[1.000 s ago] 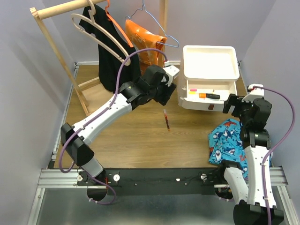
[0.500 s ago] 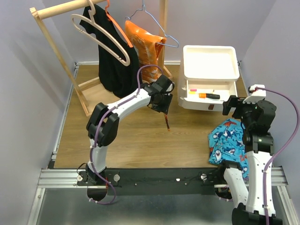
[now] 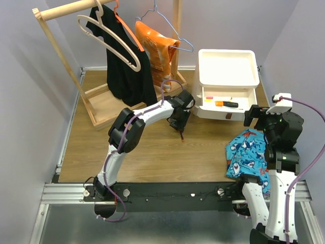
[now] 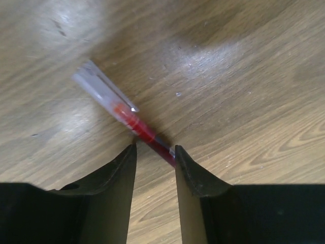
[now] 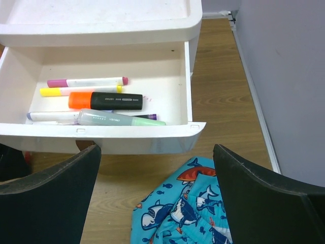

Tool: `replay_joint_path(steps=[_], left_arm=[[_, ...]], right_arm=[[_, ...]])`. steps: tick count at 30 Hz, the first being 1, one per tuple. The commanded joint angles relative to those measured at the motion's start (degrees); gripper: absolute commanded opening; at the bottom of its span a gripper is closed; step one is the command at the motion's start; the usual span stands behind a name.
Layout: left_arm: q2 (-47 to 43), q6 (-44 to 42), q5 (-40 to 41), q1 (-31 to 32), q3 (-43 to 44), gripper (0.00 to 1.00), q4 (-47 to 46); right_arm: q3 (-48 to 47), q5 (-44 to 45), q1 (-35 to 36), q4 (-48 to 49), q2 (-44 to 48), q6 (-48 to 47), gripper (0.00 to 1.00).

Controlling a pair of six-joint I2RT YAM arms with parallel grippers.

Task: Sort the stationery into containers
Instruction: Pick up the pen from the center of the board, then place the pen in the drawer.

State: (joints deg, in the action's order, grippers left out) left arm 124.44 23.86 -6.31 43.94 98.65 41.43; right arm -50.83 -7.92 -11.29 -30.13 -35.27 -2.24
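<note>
While within left claw (image 4: pixel 155 153), red pen (image 4: pixel 133 122)

Your left arm (image 3: pixel 152 111) and right arm (image 3: pixel 278 185) wear white shells over black joints, with a purple cable (image 3: pixel 123 210) running up each from six o'clock. The left gripper (image 4: pixel 155 147) and right gripper (image 5: pixel 156 148) end in matte black, wedge-shaped fingers (image 4: pixel 114 198).

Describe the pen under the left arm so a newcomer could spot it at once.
Find the white drawer unit at the far right of the wooden table; just left of its open drawer the left gripper points straight down. The red pen lies on bare wood there, its red end between the fingers. Clear-capped, it is the only pen seen outside the drawer.
</note>
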Motion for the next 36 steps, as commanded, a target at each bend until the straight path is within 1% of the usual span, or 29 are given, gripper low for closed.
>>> replay_joint_path(steps=[1,2,4,7,8,9,10,14,16,18,20,21,23,24,25,26,27,28,29,31,32,33,34,35,36], left_arm=[[2.4,0.6,0.5,1.1,0.4,0.41,0.8],[2.7,0.6,0.7,1.1,0.3,0.36,0.9],[3.8,0.6,0.9,1.1,-0.6,0.33,1.1],[5.2,-0.3,1.1,1.1,-2.7,0.24,1.0],[5.1,-0.5,0.9,1.1,-3.1,0.11,1.0],[4.8,-0.9,0.1,1.1,-3.4,0.04,0.8],[4.2,-1.4,0.0,1.1,-3.4,0.00,1.1],[-1.7,-1.3,0.0,-0.3,-5.0,0.00,2.0],[-7.4,-1.4,0.6,-1.8,-6.2,0.00,3.3],[-12.9,-3.5,1.5,-2.6,-6.3,0.00,4.4],[-16.0,-6.5,1.7,-3.2,-4.7,0.00,6.6],[-19.1,-10.1,1.8,-3.5,-4.0,0.00,7.0],[-21.7,-13.5,0.4,-4.5,-0.8,0.00,9.1],[-23.3,-17.2,-0.6,-4.9,0.7,0.00,9.9],[-24.0,-18.9,-0.8,-5.0,3.3,0.00,10.2],[-24.7,-20.1,-0.7,-5.2,4.3,0.00,9.2],[-25.9,-21.6,-3.0,-5.3,5.0,0.00,7.7],[-26.1,-25.8,-4.0,-5.1,7.0,0.00,3.8],[-26.0,-27.1,-4.3,-4.7,8.4,0.00,1.7],[-22.9,-30.8,-8.3,-3.7,12.9,0.00,-1.8],[-21.1,-35.2,-9.0,-3.2,19.9,0.00,-1.7],[-16.7,-37.6,-9.9,-2.6,23.9,0.00,-1.1],[-14.3,-40.4,-14.4,-1.7,32.7,0.00,1.7],[-12.0,-47.1,-16.3,-1.3,37.2,0.00,3.8],[-7.9,-49.1,-17.2,-0.7,40.9,0.00,5.1]], right_arm=[[-1.1,2.1,-0.3,-2.2,0.8,-0.7,0.99],[-1.1,2.1,-0.4,-2.3,0.9,-0.7,0.99],[-1.1,2.1,-0.4,-2.2,0.8,-0.9,0.99],[-1.0,2.3,-0.3,-1.8,0.7,-0.9,0.99],[-1.1,2.3,-0.4,-1.7,0.6,-0.9,0.99],[-1.3,2.4,-0.4,-1.7,0.5,-0.9,0.99],[-1.5,2.5,-0.4,-1.7,0.4,-0.9,0.99],[-1.7,3.2,-0.4,-1.6,0.1,-1.3,0.99],[-1.6,3.4,-0.4,-1.3,0.1,-1.4,0.99],[-1.6,3.8,-0.4,-0.7,-0.1,-1.7,0.99],[-1.6,4.2,-0.4,0.1,-0.5,-2.0,0.99],[-1.6,4.7,-0.4,0.4,-0.6,-2.0,0.99],[-1.8,5.0,-0.4,1.0,-1.2,-1.8,0.99],[-1.8,5.4,-0.4,1.2,-1.5,-1.6,1.00],[-1.6,5.3,-0.4,1.5,-1.9,-1.5,1.00],[-1.6,5.2,-0.4,1.7,-2.2,-1.3,1.00],[-1.4,4.7,-0.4,1.8,-2.4,-1.1,1.00],[-1.2,4.3,-0.4,1.9,-2.7,-1.1,1.00],[-0.9,4.1,-0.4,2.4,-2.9,-1.4,1.00],[0.6,3.6,-0.4,3.1,-3.1,-1.8,0.99],[1.2,3.4,-0.4,3.6,-3.1,-2.6,0.98],[1.4,2.1,-0.4,3.4,-3.1,-3.1,0.95],[1.3,1.5,-0.4,3.3,-3.3,-3.8,0.92],[1.3,0.7,-0.4,3.1,-3.3,-5.2,0.89],[1.2,-1.2,-0.4,3.0,-3.4,-6.1,0.79]])
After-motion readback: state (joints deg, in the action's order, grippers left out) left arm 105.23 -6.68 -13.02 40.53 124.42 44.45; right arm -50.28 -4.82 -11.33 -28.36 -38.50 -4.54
